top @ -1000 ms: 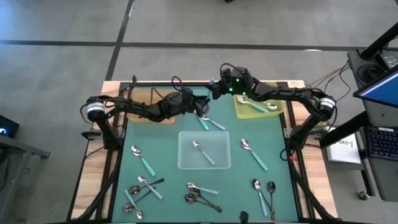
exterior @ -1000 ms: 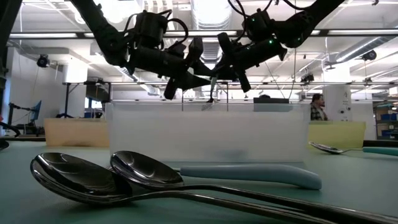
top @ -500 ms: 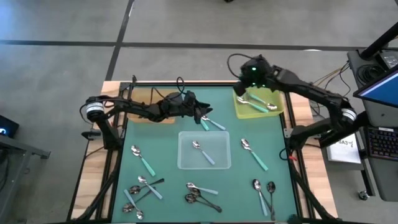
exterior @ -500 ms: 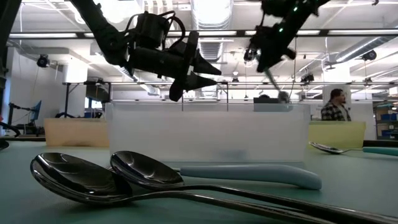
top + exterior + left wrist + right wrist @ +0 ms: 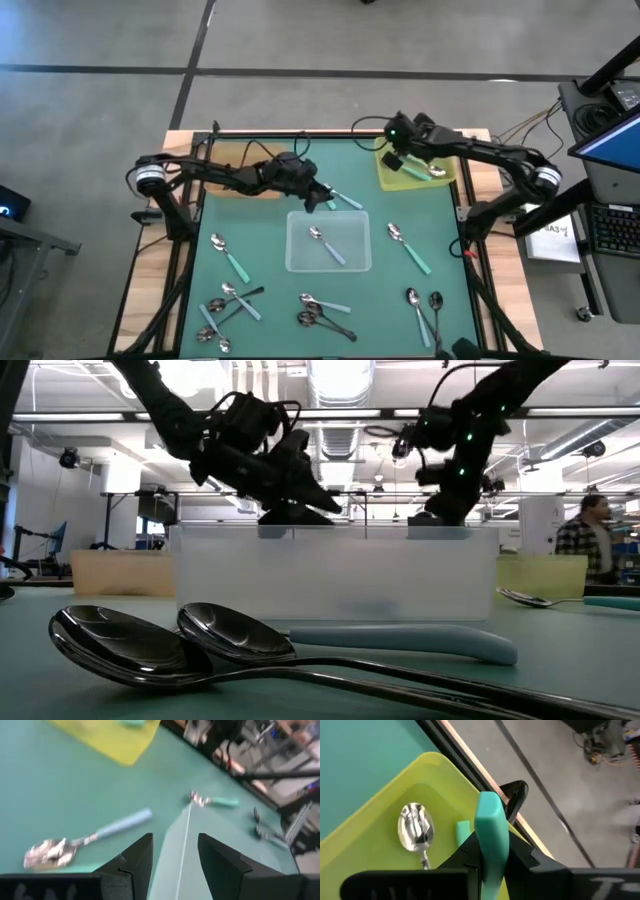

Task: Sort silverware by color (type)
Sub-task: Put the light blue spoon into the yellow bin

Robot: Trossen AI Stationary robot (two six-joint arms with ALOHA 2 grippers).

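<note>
High view: the right arm, which a second ago met the left one over the far middle of the table, is now out over the yellow-green tray (image 5: pixel 446 181) at the far right. The right gripper (image 5: pixel 398 160) is clamped on a teal-handled spoon (image 5: pixel 491 827), whose handle stands up between its fingers above the tray, where another spoon (image 5: pixel 416 831) already lies. I judge the drop is next, and one more teal spoon will be sorted.

The left gripper (image 5: pixel 322 196) has dipped toward the mat just beyond the clear tray (image 5: pixel 296 262), fingers apart and empty, near a pale-blue spoon (image 5: pixel 90 840). The teal-handled spoon at the left looks like its next pick.

Most spoons still lie scattered along the near side (image 5: pixel 322 313).
</note>
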